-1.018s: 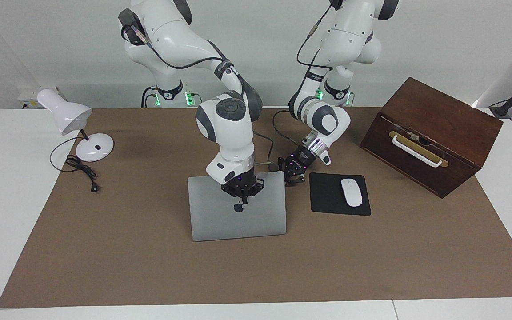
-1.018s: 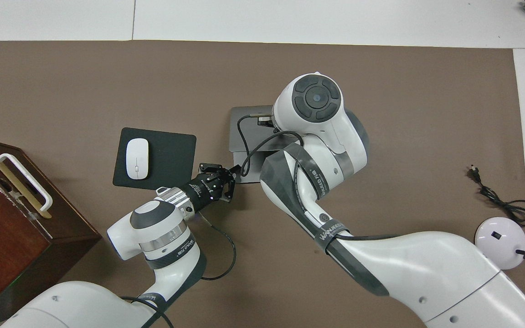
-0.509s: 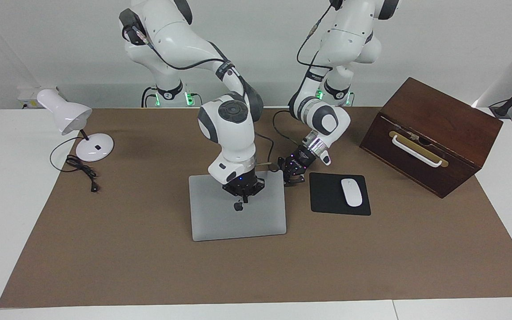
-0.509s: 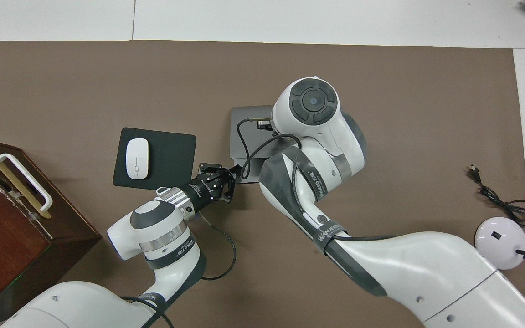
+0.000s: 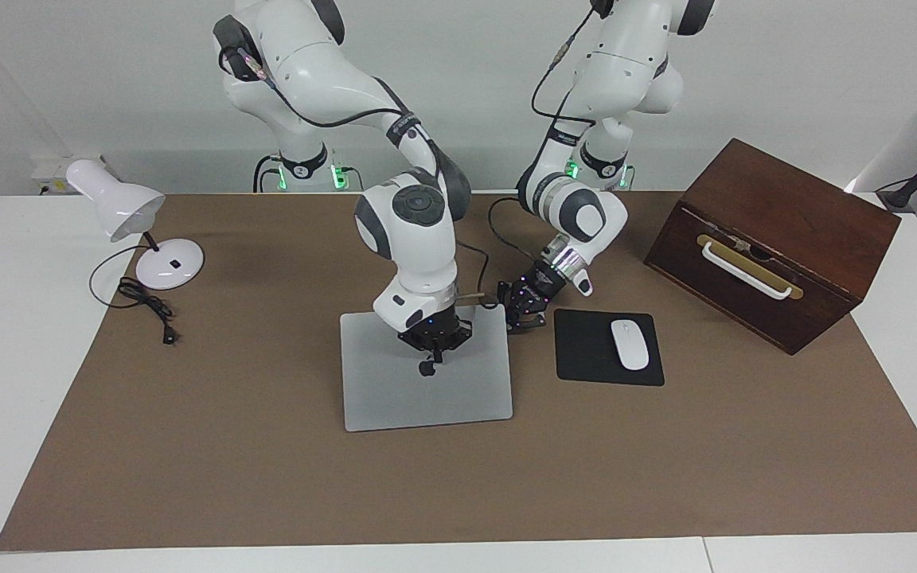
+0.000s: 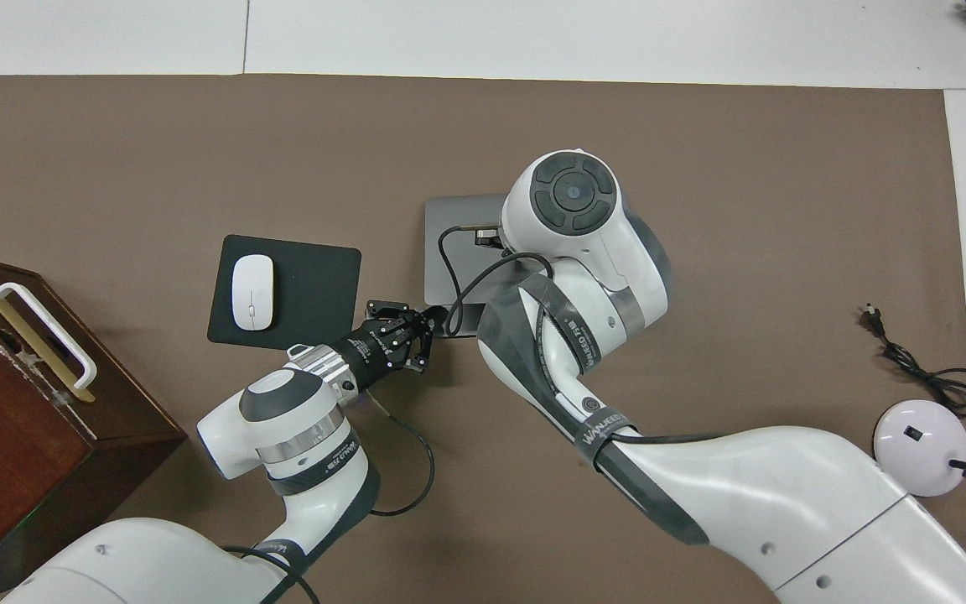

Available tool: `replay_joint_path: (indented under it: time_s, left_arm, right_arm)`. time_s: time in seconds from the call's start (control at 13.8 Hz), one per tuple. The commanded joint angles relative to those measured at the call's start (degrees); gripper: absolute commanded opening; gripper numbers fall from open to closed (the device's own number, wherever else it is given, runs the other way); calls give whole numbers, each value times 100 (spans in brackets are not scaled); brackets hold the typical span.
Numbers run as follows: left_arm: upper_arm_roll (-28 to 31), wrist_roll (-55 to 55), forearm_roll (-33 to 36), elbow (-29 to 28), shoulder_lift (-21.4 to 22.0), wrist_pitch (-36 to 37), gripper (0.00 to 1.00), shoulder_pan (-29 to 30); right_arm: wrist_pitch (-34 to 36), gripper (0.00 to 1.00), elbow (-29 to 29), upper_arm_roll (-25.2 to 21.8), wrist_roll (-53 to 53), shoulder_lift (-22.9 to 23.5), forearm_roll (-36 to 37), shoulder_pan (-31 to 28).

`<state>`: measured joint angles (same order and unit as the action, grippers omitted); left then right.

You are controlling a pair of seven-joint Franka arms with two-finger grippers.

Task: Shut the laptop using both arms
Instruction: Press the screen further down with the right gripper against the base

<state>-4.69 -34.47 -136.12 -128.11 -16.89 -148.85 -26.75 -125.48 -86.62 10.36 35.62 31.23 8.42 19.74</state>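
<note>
My two arms have the thin silver-grey laptop [image 5: 427, 390] still partly open at the middle of the brown table mat [image 5: 267, 477].

Nearest my robots, the left gripper [image 5: 524, 312], fingertips pressed together and holding nothing, sits low at the laptop's corner toward the left arm's end, just beside the black square mouse pad [image 5: 586, 350] with its white mouse [image 5: 630, 344]; it looks no different from a second ago. Over the lid, near the dark logo, my right gripper [image 5: 433, 344] points straight down, fingertips also pressed together on nothing, and whether it touches the lid I cannot tell; its wrist has drawn slightly toward the robots since a second ago. The lid is still partly raised, its edge nearest the robots a touch lower than before.
</note>
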Motion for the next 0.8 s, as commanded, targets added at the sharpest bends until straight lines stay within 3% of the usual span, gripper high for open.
replay_joint_path:
  time_s: [0.0,0.73]
  left_arm:
    - [74,282,-117,128,-270,-310,0,-277]
    - [65,529,-187,146,-358,-355,0,-340]
  right_arm:
    - [-108,0,-224,28,94,-73,-103,-58]
    - [-161,0,-347,28,85,-38,-103,-102]
